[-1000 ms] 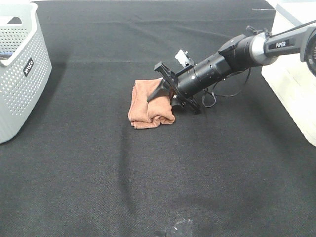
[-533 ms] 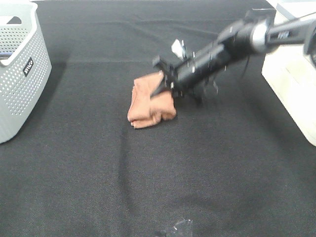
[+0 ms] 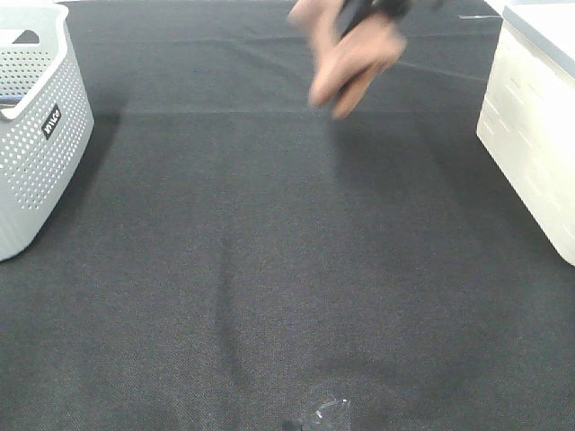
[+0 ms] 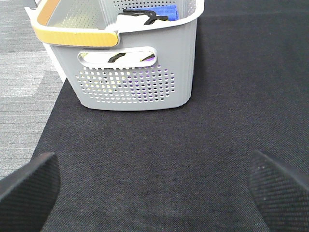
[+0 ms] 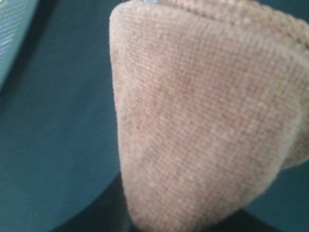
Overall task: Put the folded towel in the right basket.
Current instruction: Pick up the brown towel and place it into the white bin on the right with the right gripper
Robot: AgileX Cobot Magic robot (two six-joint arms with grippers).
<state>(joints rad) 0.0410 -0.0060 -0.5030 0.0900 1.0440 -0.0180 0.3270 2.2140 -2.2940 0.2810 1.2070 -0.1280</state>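
We see the towel (image 3: 350,63), a blurred tan bundle, hanging in the air from the right gripper (image 3: 364,9), whose claw is clamped on it. It is clear of the black cloth (image 3: 269,269), to the left of the right basket (image 3: 530,126) and not yet over it. The left gripper (image 4: 154,188) is spread wide with nothing between its fingers, facing a grey basket (image 4: 140,82) that stands across the cloth from the right basket.

Black table (image 3: 269,269): grey basket (image 3: 36,171) left, white basket (image 3: 532,153) right.
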